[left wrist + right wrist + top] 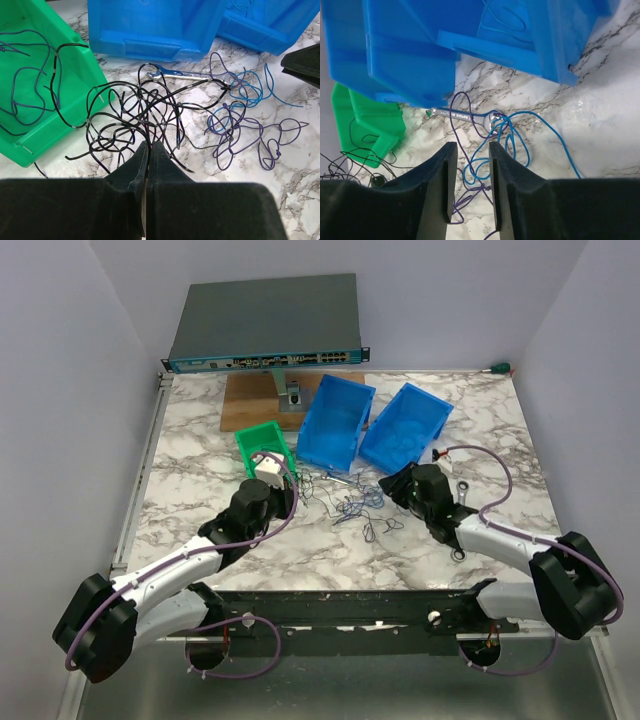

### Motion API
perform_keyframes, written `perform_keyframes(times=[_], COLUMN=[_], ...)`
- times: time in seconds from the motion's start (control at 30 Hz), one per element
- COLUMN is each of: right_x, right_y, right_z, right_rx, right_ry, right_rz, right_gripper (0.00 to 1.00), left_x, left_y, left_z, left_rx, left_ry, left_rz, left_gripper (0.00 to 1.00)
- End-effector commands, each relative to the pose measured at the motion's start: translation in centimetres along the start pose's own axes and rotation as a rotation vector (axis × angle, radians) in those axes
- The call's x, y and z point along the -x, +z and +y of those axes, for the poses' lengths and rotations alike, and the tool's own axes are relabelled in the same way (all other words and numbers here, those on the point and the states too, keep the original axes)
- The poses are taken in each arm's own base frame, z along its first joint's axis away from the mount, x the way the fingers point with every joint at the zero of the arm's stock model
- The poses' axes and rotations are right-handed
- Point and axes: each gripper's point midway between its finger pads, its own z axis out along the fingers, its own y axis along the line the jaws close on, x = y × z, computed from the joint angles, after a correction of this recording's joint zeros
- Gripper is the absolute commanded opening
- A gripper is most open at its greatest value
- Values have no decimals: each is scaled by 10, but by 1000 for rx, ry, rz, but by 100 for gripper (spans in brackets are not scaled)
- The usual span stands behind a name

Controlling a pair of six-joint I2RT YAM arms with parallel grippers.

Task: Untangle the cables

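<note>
The marble table [480, 440] fills the middle of the top view, with a network switch [265, 325] at its upper edge. The blue bins [335, 420] sit at upper centre, and a green bin [262, 440] to their left holds purple wire. The cables [355, 505] sprawl at centre frame, just below the bins. A silver wrench [180, 75] lies among them. The left gripper [149, 150] is pressed together with black strands reaching its tips, though I cannot tell whether it grips them. The right gripper [473, 150] stands slightly apart, with blue and purple strands in the gap.

the cables [352, 505] lay in a thin scribble on the marble table [200, 530], just in front of a blue bin [335, 420] and a second blue bin [405, 425]. the left gripper [283, 478] sat beside a green bin [262, 443], and the right gripper [387, 483] at the tangle's other side. a network switch [265, 325] stood behind.
</note>
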Motion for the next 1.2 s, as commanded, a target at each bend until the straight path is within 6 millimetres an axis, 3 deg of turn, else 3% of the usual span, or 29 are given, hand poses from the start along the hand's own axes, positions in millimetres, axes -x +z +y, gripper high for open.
perform_keyframes(times=[0.0, 0.13, 0.37, 0.47, 0.5, 0.57, 0.87, 1.17], right_x=[3, -8, -25, -26, -25, -18, 47, 144], right_y=[0, 7, 22, 26, 26, 22, -30, -116], right_z=[-6, -14, -14, -9, -6, -4, 4, 41], right_rx=[-39, -62, -40, -30, -24, -27, -77, -73], right_ry=[-15, -17, 0, 1, -2, -5, -64, -99], right_rz=[-22, 13, 61, 70, 69, 49, -154, -433], right_gripper=[45, 49, 45, 28, 15, 1, 1, 1], left_x=[15, 15, 16, 15, 16, 16, 19, 16], left_y=[3, 2, 2, 2, 2, 1, -3, -1], left_z=[-4, -5, -5, -4, -4, -4, 1, 11], left_rx=[-7, -16, -17, -9, -9, -7, 15, 75], left_ry=[-1, 0, 1, 2, 2, 3, 1, -12], left_rz=[-37, -36, -36, -36, -36, -39, -58, -45], left_gripper=[0, 0, 0, 0, 0, 0, 0, 0])
